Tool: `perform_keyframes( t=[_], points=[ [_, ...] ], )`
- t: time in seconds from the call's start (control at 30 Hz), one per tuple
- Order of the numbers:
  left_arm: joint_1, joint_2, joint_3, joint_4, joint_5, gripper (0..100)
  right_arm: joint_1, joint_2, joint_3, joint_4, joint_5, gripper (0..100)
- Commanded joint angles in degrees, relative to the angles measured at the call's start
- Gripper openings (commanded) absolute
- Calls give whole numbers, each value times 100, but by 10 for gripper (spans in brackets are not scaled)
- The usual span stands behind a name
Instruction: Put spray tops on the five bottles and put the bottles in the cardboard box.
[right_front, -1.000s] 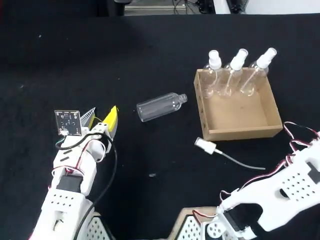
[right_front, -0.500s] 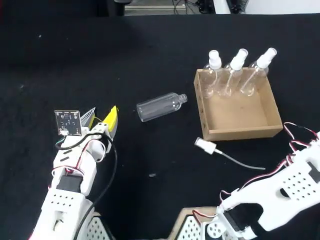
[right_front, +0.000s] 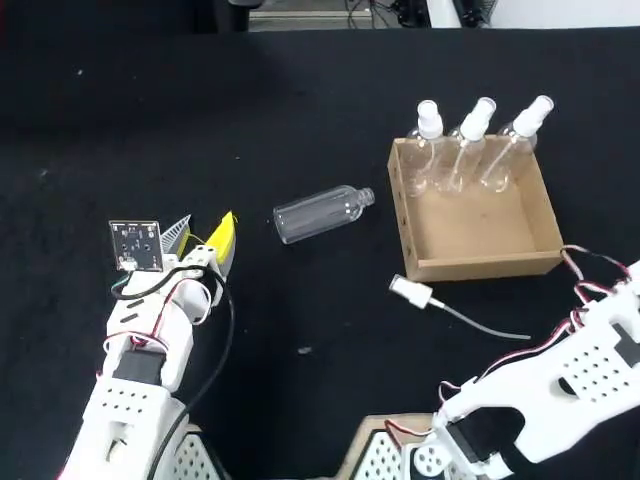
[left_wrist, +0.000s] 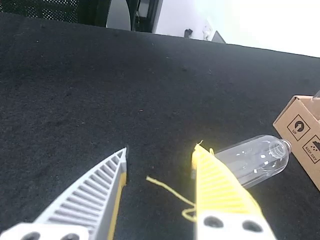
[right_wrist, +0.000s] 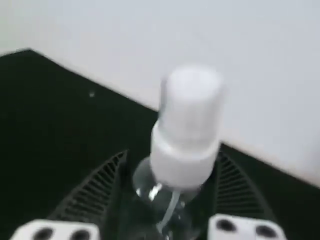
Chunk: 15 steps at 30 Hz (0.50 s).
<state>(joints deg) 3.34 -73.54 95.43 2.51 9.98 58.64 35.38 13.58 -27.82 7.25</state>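
Plastic bottle (right_wrist: 186, 131), clear and white-topped, sits in ribbed right gripper (right_wrist: 171, 156).

A black surface with a few loose things on it.
The dark surface (right_front: 300, 90) carried an open cardboard box (right_front: 480, 267) toward its right side in the high view. A bottle (right_front: 320, 213) without a cap lay on its side near the middle, its neck pointing at the box but apart from it. A white spray top (right_front: 412, 292) lay near the box's front wall, its thin tube trailing away to the right. A small pale speck (right_front: 305, 350) lay nearer the front edge.
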Motion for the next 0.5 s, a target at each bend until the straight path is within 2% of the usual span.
perform_keyframes(
  t=[0.0, 0.47],
  points=[
    [31, -26, 4, -132, 44, 198, -62, -66, 136, -44, 62, 277],
    [31, -26, 4, -132, 44, 198, -79, -31, 136, -88, 26, 296]
  ],
)
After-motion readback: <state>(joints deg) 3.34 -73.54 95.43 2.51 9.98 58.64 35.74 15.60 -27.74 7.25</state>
